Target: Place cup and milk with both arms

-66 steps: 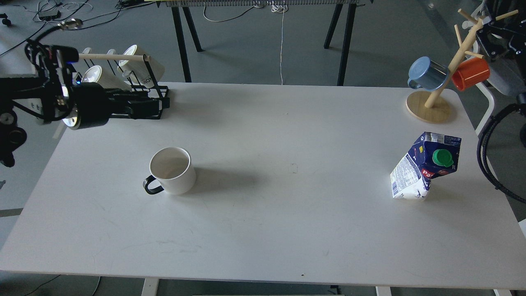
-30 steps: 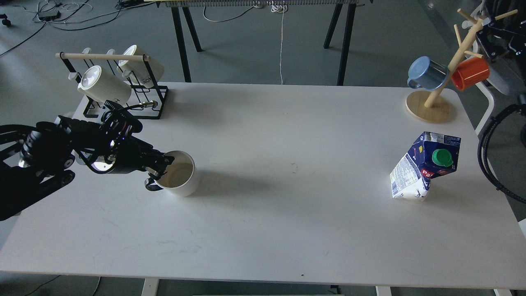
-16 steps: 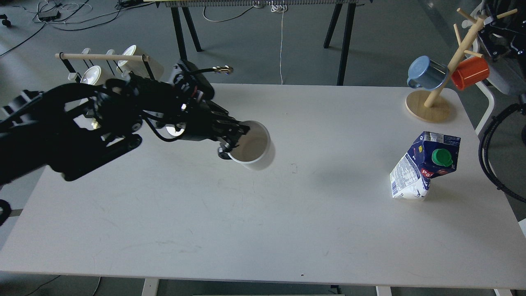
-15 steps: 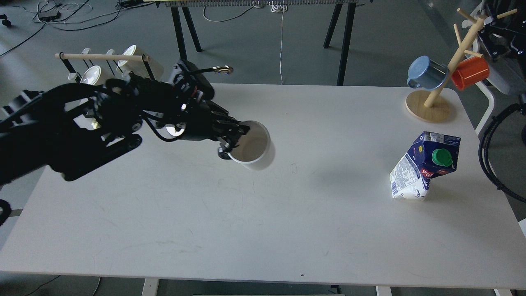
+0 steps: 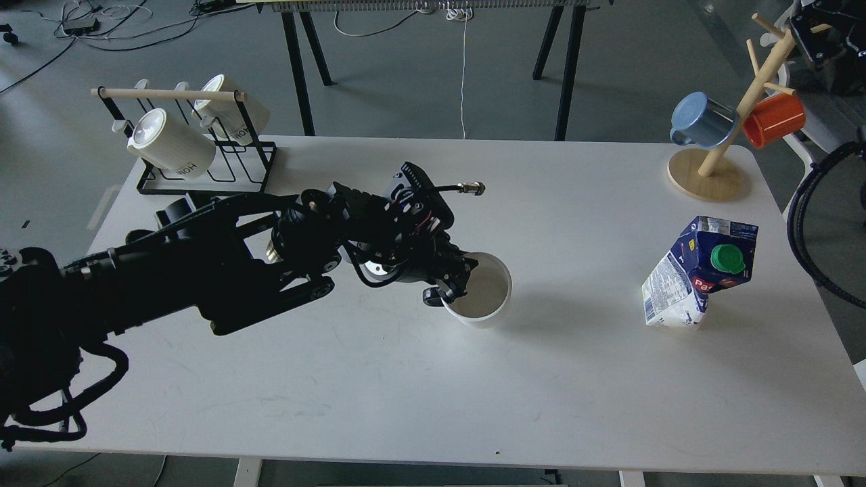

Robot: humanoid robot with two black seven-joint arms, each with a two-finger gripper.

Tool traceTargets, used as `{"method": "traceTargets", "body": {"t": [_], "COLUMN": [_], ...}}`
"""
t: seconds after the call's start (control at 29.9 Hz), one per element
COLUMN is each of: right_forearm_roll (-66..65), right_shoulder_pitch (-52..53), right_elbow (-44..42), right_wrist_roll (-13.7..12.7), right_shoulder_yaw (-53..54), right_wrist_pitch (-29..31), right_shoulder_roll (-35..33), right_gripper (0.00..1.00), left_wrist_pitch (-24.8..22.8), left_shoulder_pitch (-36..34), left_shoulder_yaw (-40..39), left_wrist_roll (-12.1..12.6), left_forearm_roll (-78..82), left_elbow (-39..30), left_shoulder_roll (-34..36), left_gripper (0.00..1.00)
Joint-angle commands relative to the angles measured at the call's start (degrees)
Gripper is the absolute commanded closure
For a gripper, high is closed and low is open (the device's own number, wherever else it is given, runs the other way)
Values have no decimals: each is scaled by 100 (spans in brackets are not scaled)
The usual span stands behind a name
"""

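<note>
A white cup (image 5: 482,292) with a black handle is near the middle of the white table (image 5: 379,379). My left gripper (image 5: 452,283) is shut on the cup at its left rim, with the arm stretched in from the left. The cup is low, at or just above the table top. A crumpled blue and white milk carton (image 5: 697,277) with a green cap stands at the right of the table, untouched. My right gripper is not in view; only dark parts and a cable show at the right edge.
A black wire rack (image 5: 196,152) with two white mugs stands at the back left. A wooden mug tree (image 5: 727,128) with a blue and an orange mug stands at the back right corner. Trestle legs stand behind the table.
My left gripper came down onto the cup at the left, closed on it, lifted it and carried it right. It now holds the cup lower, near the table's middle.
</note>
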Motion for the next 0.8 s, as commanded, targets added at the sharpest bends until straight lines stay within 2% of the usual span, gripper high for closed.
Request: {"method": "traceTargets", "body": {"t": [0.0, 0.2, 0.3, 0.4, 0.5, 0.6, 0.67, 0.77], "right_forearm_roll": [-63, -116, -116, -116, -116, -116, -107, 15], "right_shoulder_pitch": [-1, -9, 8, -9, -45, -80, -106, -264], "right_elbow": [1, 1, 9, 27, 27, 45, 80, 211], "right_wrist_roll": [-1, -9, -9, -9, -9, -9, -9, 8], "right_shoulder_yaw": [-1, -1, -114, -141, -132, -124, -97, 34], "right_wrist_pitch": [0, 0, 0, 0, 0, 0, 0, 0], "right_shoulder_roll": [28, 19, 19, 10, -33, -60, -104, -314], "right_gripper": [1, 1, 1, 1, 1, 1, 1, 1], "left_wrist_pitch": [1, 1, 1, 1, 1, 1, 1, 1], "left_shoulder_pitch": [123, 150, 150, 150, 203, 308, 343, 387], "left_shoulder_yaw": [-11, -20, -90, -239, -686, -1345, -1872, -2689], "left_wrist_roll": [8, -1, -19, -45, -54, -45, -45, -36], "left_forearm_roll": [179, 188, 162, 127, 65, -268, -689, -1724], "left_elbow": [16, 16, -1, -19, -36, -54, -72, -72], "left_shoulder_roll": [-3, 23, 76, 120, 216, 260, 374, 638], "left_gripper": [88, 86, 80, 60, 54, 37, 31, 16]}}
